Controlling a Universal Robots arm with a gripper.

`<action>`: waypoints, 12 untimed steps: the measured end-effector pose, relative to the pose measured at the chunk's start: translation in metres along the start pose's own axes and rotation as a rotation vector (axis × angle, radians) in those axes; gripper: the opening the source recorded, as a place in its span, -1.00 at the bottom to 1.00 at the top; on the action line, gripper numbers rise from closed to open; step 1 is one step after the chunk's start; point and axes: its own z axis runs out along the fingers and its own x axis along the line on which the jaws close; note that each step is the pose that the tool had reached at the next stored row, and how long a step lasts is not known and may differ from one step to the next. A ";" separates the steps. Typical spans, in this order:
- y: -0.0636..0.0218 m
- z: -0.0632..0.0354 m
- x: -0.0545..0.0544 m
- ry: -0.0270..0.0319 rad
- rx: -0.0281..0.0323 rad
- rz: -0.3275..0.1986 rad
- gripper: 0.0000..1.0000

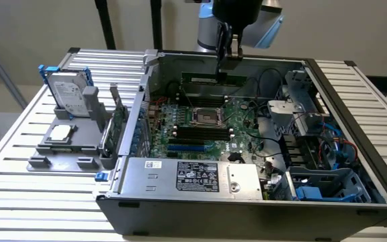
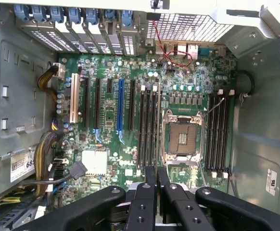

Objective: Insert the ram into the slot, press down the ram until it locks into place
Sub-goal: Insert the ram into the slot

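Exterior view first: a slatted metal table (image 1: 18,191) carries an open grey computer case (image 1: 180,217) lying on its side. Just beside the case, toward the exterior view's left, a hard drive (image 1: 69,96) stands upright in a grey holder. Inside the case a large green motherboard (image 1: 241,113) covers the floor, with a grey metal box (image 1: 153,176) bearing a label along the near edge.

The gripper (image 1: 231,63) hangs over the far side of the case, above the board. Its fingers are pinched onto the ram (image 1: 200,78), a thin green stick that lies level under the fingertips, up in the air and well apart from the board.

On the motherboard (image 2: 106,72) sits the square processor socket (image 1: 203,117), with a row of long black slots on each side of it. The slot (image 1: 200,132) belongs to the row on the near side, between the socket and a shorter blue slot; which one of the row is meant I cannot tell.

In the wrist view the gripper (image 2: 156,169) shows two black fingers almost together, lined up lengthwise with that row's slot (image 2: 151,125), beside the socket (image 2: 184,137).
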 end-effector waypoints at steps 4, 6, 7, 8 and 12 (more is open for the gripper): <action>-0.0003 0.0070 0.000 0.0007 -0.0001 0.000 -0.74; -0.0004 0.0107 0.000 0.0010 -0.0001 0.000 -0.74; -0.0005 0.0125 0.000 0.0013 -0.0002 0.000 -0.74; -0.0005 0.0143 0.000 0.0013 -0.0001 0.000 -0.74; -0.0008 0.0216 0.001 0.0011 -0.0001 0.000 -0.74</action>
